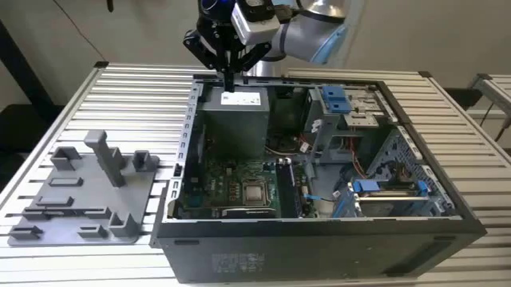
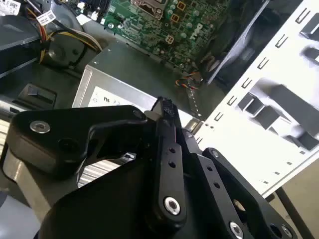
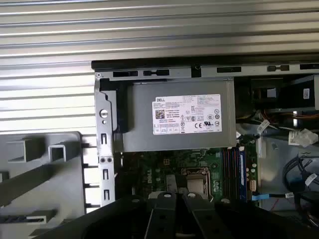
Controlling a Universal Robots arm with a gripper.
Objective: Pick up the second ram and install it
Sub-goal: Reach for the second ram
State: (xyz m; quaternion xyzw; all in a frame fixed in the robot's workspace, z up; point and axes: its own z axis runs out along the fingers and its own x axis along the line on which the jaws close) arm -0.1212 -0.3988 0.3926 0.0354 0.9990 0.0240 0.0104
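Jaws, pressed together, hang above power supply (image 1: 231, 125) bearing white printed label (image 1: 242, 98).

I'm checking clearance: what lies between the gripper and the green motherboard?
The grey power supply with its white label: in the exterior view it stands between the gripper and the motherboard inside the PC case.

Setting: a robotics laboratory or test cell. Indicators: an industrial robot arm (image 1: 312, 27) with a gripper (image 1: 229, 84) stands at a workbench (image 1: 136, 95) of slotted aluminium profile. An open PC case (image 1: 319, 251) and a grey fixture tray (image 1: 119, 197) sit on the bench, with plain walls behind.
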